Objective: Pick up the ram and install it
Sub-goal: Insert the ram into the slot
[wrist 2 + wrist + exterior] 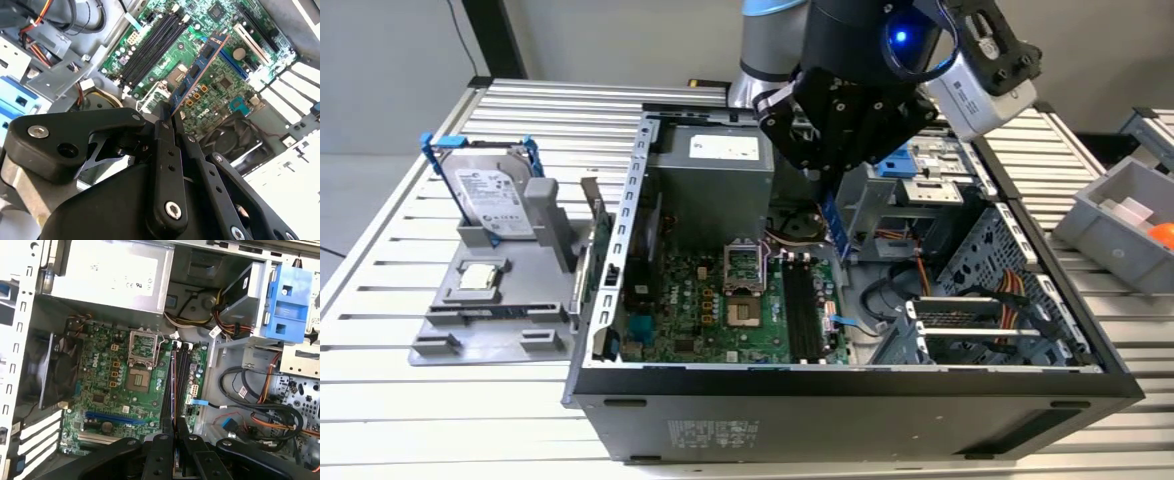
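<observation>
We note the ram (833, 225) as a narrow blue circuit-board stick with a row of black rectangular chips (194, 71), clamped at one end in the gripper (826, 186). It hangs lengthwise down into the open computer case (854, 385), over the green motherboard (707, 300) near the black memory slots (798, 300), not seated in any slot.

A slatted silver metal worktable (414, 420) stands before a plain grey wall (387, 60), a dark upright post (498, 35) rising behind its far edge.
</observation>
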### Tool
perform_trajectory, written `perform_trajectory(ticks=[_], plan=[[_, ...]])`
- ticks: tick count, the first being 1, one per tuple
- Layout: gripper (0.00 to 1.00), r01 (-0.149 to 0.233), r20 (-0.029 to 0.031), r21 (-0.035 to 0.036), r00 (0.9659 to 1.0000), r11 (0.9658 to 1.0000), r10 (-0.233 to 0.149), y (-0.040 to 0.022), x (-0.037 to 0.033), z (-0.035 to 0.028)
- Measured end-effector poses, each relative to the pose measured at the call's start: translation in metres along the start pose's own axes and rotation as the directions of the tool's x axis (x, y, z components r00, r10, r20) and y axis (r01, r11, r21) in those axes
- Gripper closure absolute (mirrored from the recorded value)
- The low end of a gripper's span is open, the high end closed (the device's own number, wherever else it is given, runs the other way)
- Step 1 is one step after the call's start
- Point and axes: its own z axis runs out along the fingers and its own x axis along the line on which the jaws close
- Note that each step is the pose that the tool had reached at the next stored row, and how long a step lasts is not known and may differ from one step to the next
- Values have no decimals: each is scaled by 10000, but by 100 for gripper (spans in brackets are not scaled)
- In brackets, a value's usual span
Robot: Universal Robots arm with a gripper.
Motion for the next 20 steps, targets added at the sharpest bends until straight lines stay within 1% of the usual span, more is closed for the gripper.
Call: perform_trajectory(ticks=[3, 6, 8, 11, 12, 16, 17, 20], plan=[[100, -471, 23, 11, 9989, 9989, 471, 0, 0, 0], [100, -935, 46, 20, 9956, 9956, 935, 0, 0, 0], [100, -1264, 62, 27, 9920, 9920, 1264, 0, 0, 0], [100, -1713, 85, 34, 9852, 9852, 1712, 0, 0, 0], [100, -1776, 88, 34, 9841, 9841, 1776, 0, 0, 0], [100, -1800, 89, 36, 9836, 9837, 1799, 0, 0, 0], [100, -1842, 92, 36, 9829, 9829, 1841, 0, 0, 1], [100, -2120, 106, 40, 9772, 9773, 2119, 0, 0, 4]])
